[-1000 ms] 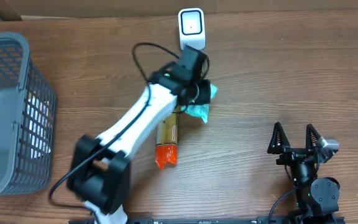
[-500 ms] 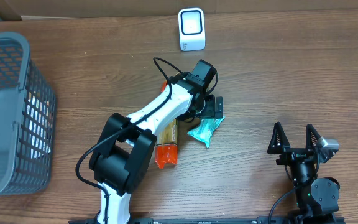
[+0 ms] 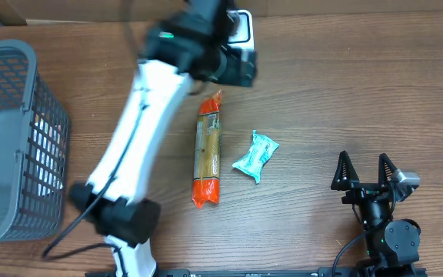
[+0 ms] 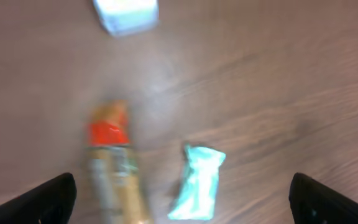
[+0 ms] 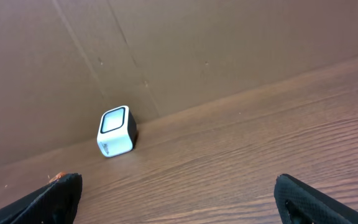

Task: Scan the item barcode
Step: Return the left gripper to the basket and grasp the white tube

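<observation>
The item, a small teal packet (image 3: 255, 156), lies flat on the wooden table (image 3: 344, 92), right of a long orange and yellow packet (image 3: 208, 150). Nothing touches it. The white barcode scanner (image 3: 241, 23) stands at the far edge, partly hidden behind my raised, motion-blurred left arm. My left gripper (image 3: 235, 68) hangs open above the table near the scanner, holding nothing. Its blurred wrist view looks down on the teal packet (image 4: 197, 183), the orange packet (image 4: 114, 171) and the scanner (image 4: 126, 14). My right gripper (image 3: 368, 171) rests open at the near right, facing the scanner (image 5: 115, 132).
A grey mesh basket (image 3: 14, 138) stands at the table's left edge. A brown cardboard wall (image 5: 197, 50) runs along the far side behind the scanner.
My left gripper opened and let go of the teal packet, which now lies on the table. The left arm then rose and swung back toward the scanner. The right arm has not moved.
</observation>
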